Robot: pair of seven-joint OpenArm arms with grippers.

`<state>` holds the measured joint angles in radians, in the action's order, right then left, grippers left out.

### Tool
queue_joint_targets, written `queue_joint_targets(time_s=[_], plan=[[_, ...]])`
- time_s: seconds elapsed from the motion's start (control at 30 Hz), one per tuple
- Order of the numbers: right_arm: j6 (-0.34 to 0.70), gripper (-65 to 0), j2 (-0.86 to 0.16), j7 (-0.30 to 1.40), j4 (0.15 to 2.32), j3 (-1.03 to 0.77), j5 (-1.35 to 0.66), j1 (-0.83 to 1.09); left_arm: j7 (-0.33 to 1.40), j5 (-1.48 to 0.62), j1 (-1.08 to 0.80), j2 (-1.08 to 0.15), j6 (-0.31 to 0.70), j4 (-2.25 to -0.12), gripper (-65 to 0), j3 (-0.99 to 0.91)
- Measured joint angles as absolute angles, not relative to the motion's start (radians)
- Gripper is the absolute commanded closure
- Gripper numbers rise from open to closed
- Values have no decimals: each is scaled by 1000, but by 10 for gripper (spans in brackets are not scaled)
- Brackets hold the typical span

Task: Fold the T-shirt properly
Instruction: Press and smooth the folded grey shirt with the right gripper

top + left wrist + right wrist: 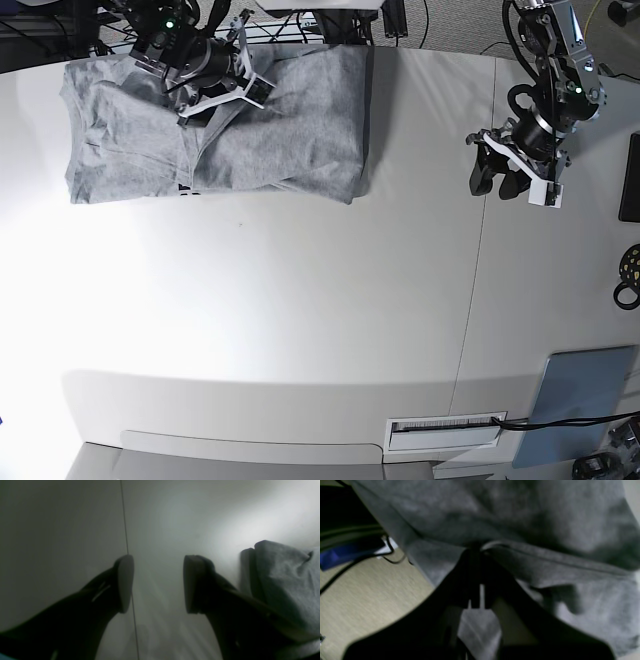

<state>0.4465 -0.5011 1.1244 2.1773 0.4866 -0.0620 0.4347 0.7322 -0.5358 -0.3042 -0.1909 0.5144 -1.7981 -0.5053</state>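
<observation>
White, glossy table (300, 320) filling the base view, split by a thin dark seam (470, 300) toward the right, with a bright glare patch on the left. Beyond the far edge, cables and dark gear; in the right wrist view, pale wood-grain floor (365, 597) and a blue object (347, 552) below. Heather-grey T-shirt (215, 125) lying at the far left of the table, partly folded into a rough rectangle, creased, plain side up. Right arm reaching in from the far edge over the shirt's upper middle, right gripper (187, 113) raised well above the table, black jaws closed together and pinching a ridge of grey fabric. Left arm well apart at the right side, left gripper (508, 183) hanging well above bare table, jaws spread wide, holding nothing.
</observation>
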Motion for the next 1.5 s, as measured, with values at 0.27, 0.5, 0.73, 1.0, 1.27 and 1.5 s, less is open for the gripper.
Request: queue_joint_targets(time_s=[0.27, 0.5, 0.73, 1.0, 1.27, 1.5], plan=[[400, -14, -546, 1212, 2339, 427, -57, 547, 748, -536, -305, -191, 515, -1798, -326, -505], [385, -14, -571, 1238, 2341, 243, -97, 664, 748, -536, -307, -190, 515, -1798, -326, -505], [381, -21, -571, 1236, 2341, 197, -166, 696, 748, -536, -307, -191, 516, -1798, -326, -505], [389, -99, -571, 1204, 2341, 197, -166, 695, 748, -536, -307, -191, 515, -1798, -326, -505], [389, -232, -570, 1203, 2341, 197, -166, 695, 748, -536, -307, -191, 515, -1798, -326, -505], [279, -232, -570, 1096, 2341, 181, -131, 692, 748, -536, -307, -191, 515, -1798, -326, -505]])
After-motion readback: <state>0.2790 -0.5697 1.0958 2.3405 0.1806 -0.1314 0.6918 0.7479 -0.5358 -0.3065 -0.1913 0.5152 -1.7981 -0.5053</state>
